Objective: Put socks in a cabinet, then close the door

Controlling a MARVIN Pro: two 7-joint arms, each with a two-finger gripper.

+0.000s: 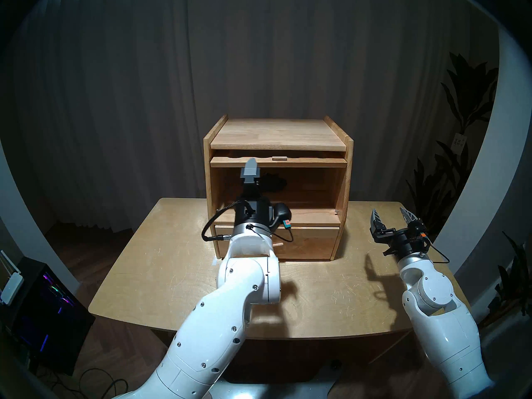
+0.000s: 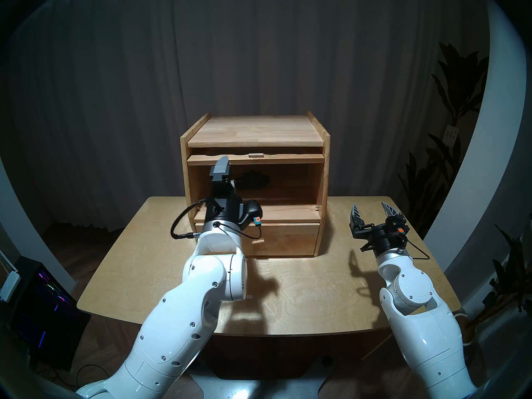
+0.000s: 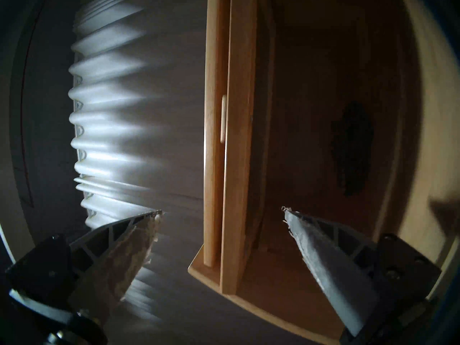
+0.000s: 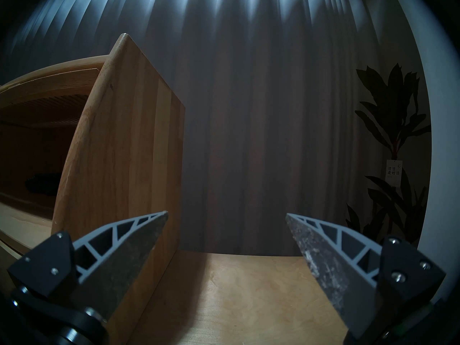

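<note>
The light-wood cabinet (image 1: 342, 188) stands at the back of the table. Its door (image 1: 305, 162) is pushed up and back under the top board, with only its front edge and tab handle (image 1: 279, 158) showing. The socks (image 1: 275, 182) lie as a dark bundle inside the open upper compartment, also visible as socks (image 3: 352, 147) in the left wrist view. My left gripper (image 1: 254, 171) is turned on its side before the compartment's upper left, open and empty, one finger level with the door's edge. My right gripper (image 1: 388, 214) hovers open and empty to the right of the cabinet.
The lower drawer (image 1: 311, 243) is shut, its peg knob (image 1: 277, 243) partly behind my left wrist. The wooden table (image 1: 172, 260) spreads in front. A curtain hangs behind, a plant (image 1: 460, 107) stands at the right, and a lit computer case (image 1: 43, 309) sits on the floor at the left.
</note>
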